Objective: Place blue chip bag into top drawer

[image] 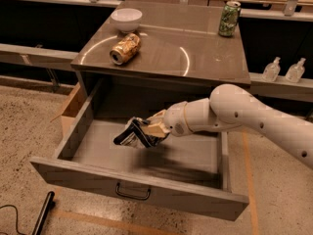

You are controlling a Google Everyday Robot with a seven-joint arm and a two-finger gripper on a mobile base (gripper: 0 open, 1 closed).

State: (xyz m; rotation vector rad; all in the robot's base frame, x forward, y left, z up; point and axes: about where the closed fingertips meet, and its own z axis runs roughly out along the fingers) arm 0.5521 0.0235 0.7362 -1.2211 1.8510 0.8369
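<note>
The table (205,58), gripper (145,131) above its top drawer (88,173), bears a white bowl (126,19), a toppled gold can (124,48) and a green can (229,18).

White arm (254,111) from right, gripper (137,133) low inside top drawer (195,196), fingers (145,137) around blue chip bag (125,138)

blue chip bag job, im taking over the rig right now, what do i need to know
The end effector is opening around the blue chip bag, inside the open top drawer, left of centre, with the bag seemingly just above the floor.
Done: drawer open, bag picked up and in over the drawer.
Left: finish releasing the bag, withdraw the arm.
On the cabinet top: gold can, green can, white bowl.
</note>
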